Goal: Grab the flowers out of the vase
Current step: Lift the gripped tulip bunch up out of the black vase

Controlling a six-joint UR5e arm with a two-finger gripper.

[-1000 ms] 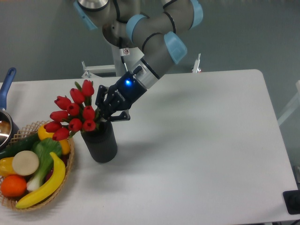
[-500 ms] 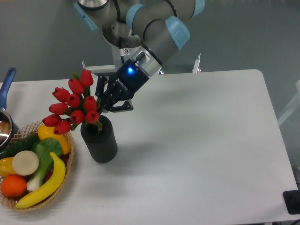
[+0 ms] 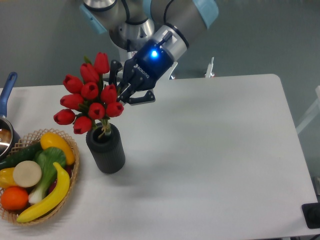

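The flowers (image 3: 90, 97), a bunch of red tulip buds with green leaves, are held up with only their stem ends (image 3: 104, 131) still at the mouth of the vase. The vase (image 3: 105, 149) is a dark ribbed cylinder standing upright on the white table at the left. My gripper (image 3: 121, 92) is shut on the flowers at the right side of the bunch, above the vase. The fingertips are partly hidden by the buds.
A wicker basket (image 3: 73, 170) with a banana, an orange, a yellow pepper and green vegetables stands left of the vase. A pot with a blue handle (image 3: 7, 91) is at the left edge. The table (image 3: 215, 160) stretches to the right.
My gripper has risen and moved slightly right with the flowers in it. The bunch has come up out of the vase until only the stem ends are at the rim.
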